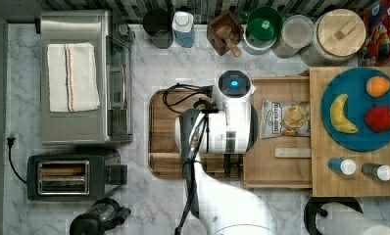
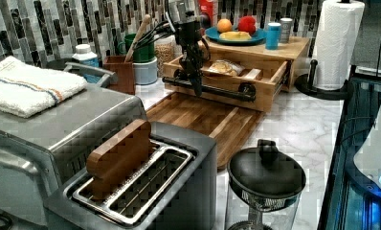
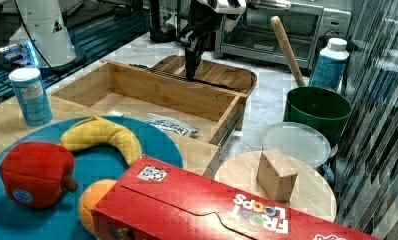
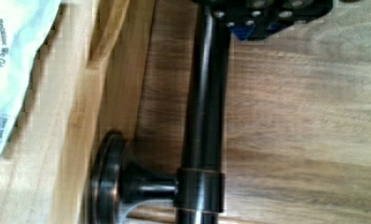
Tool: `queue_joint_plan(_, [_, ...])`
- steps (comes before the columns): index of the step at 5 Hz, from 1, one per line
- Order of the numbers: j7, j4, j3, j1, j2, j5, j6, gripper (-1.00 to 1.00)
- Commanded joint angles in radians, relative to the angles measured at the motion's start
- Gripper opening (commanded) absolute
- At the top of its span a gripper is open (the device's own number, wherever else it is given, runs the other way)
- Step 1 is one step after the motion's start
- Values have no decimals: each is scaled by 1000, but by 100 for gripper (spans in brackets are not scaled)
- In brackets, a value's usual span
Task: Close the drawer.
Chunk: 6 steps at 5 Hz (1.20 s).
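The drawer [image 1: 276,161] stands pulled out from under the pale wooden stand top [image 1: 330,183], over the far edge of the dark cutting board [image 1: 158,147] on the marble counter [image 1: 149,196]. The top view has the arm covering the drawer's front, yet it shows a snack bag [image 1: 285,118] lying inside. The left view shows the pincer [image 2: 196,86] down at the dark bar handle [image 2: 227,89] on the drawer front; whether its fingers are wide or closed on the bar I cannot tell. The wrist view gives the handle [image 4: 204,116] close up above the board. The right view shows the bag on the drawer's floor.
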Motion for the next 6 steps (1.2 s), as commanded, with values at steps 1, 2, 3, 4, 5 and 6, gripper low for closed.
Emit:
queue_joint_plan(1, [-236,210,-90,-114,46,-52,-113,-100])
queue_joint_plan(2, [-327,248,-122,-182,78,-50,-99,-100])
queue_joint_plan(3, [-433,283,-160,-236,126,-31,-38,-100])
queue_joint_plan(4, [-479,337,-199,-266,157,-26,-30,-100])
queue_joint_plan(5, [-540,416,-238,-292,185,-9,-74,-100])
queue_joint_plan(6, [-600,501,-250,-331,220,-30,-92,-100])
